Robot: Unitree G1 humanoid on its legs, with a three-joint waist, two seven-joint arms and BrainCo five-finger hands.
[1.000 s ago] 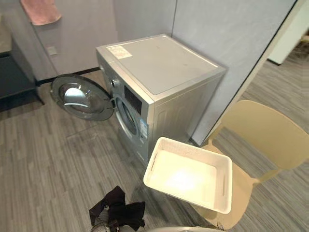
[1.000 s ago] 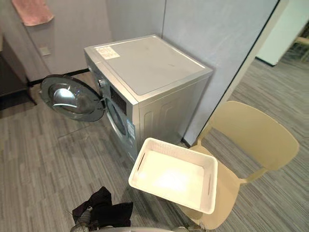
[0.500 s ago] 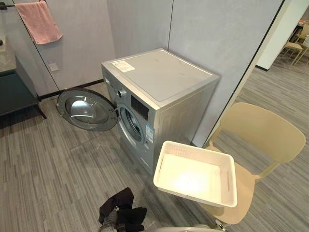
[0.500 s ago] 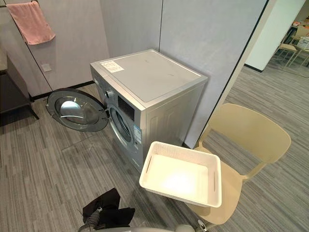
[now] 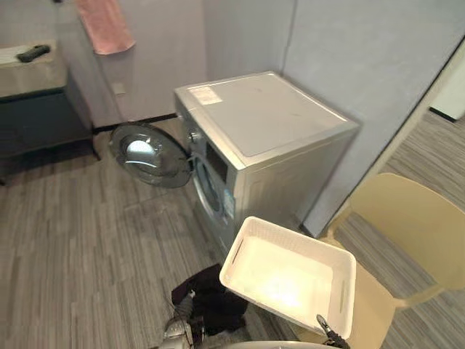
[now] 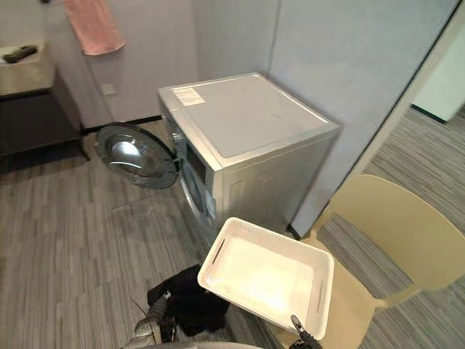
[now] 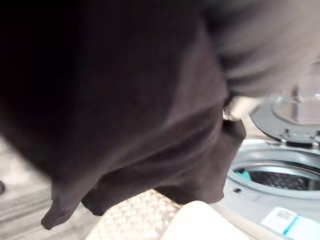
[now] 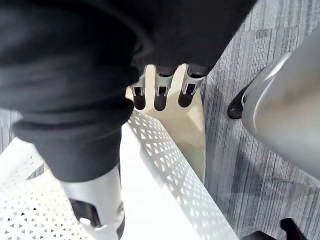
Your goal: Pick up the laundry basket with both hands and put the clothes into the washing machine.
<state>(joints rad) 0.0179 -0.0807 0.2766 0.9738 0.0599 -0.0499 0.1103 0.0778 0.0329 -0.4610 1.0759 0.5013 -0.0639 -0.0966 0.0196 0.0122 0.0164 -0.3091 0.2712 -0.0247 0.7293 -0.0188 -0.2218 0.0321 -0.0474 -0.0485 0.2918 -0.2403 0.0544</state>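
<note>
Fingers [image 8: 159, 95] of the right hand [image 8: 95, 200] lie straight and side by side past the basket [image 5: 347, 291] rim, with the thumb apart over its inside. The hand thus straddles the near wall without clamping it, likely to steady it. Left hand [image 5: 176, 333] is beside the basket's other near corner; its fingers are shut on the clothes [image 5: 214, 302]. Those dark clothes hang bunched at that hand, outside the basket, at about rim height before the washer [image 5: 269, 116]. Basket itself holds nothing and rests on the chair [image 5: 414, 218] seat just beside the washer. Door [image 5: 149, 154] stands swung wide, leaving the drum [image 7: 275, 175] free to load. Grey plank floor, grey walls [image 5: 349, 58], a pink towel [image 5: 105, 25] hanging above a dark cabinet [image 5: 43, 109]
</note>
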